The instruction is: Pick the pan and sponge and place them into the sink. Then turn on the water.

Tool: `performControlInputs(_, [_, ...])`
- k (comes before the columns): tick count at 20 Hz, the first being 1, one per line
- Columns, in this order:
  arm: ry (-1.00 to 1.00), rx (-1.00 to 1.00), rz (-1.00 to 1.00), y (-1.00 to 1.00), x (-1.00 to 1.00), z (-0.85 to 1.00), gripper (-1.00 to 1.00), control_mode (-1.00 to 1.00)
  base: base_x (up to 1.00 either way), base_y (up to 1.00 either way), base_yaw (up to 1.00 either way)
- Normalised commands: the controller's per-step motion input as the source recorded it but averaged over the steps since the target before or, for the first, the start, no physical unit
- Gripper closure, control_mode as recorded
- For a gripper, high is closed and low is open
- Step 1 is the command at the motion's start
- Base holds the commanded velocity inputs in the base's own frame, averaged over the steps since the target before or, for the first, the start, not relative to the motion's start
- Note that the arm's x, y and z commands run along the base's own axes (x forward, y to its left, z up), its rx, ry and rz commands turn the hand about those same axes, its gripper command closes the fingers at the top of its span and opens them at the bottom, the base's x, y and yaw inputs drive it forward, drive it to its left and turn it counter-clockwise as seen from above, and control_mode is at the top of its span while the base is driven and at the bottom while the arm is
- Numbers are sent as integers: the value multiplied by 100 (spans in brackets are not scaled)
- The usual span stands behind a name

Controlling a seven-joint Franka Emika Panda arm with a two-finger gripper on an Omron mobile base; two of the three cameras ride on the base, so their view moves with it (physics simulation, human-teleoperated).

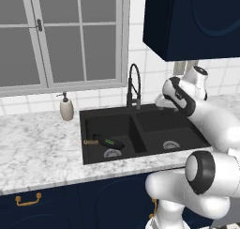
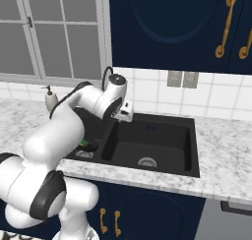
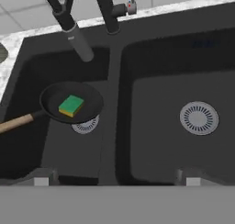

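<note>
1. I see my gripper [image 3: 116, 181] hanging over the sink [image 3: 114, 126], above the ridge between the two basins; its jaws are spread wide and hold nothing.
2. Ahead and to the left of the midpoint between my fingertips in the hand view, the pan [image 3: 71, 102] lies in the left basin, partly covering that basin's silver drain [image 3: 86, 125].
3. The sponge [image 3: 71, 105] rests inside the pan, green side up.
4. The pan's wooden handle [image 3: 16, 122] points away from the gripper toward the basin's outer wall.
5. Ahead of my gripper stands the black faucet [image 1: 133, 88], its spout [image 3: 78, 39] over the left basin; I see no water.
6. The right basin's drain [image 3: 198, 118] sits to my gripper's right.
</note>
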Motion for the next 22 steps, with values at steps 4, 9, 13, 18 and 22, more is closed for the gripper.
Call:
performControlInputs(4, [-48, 3, 14, -36, 15, 0, -100, -100, 0, 0, 0])
performControlInputs(9, [-39, 0, 8, -14, 5, 3, -100, -100, 0, 0, 0])
performControlInputs(13, [-16, 1, 0, -2, 15, 25, -100, -100, 0, 0, 0])
performControlInputs(18, [-20, 0, 0, -2, 9, 12, -100, -100, 0, 0, 0])
performControlInputs(22, [-33, 0, 0, 0, 11, 0, -100, -100, 0, 0, 0])
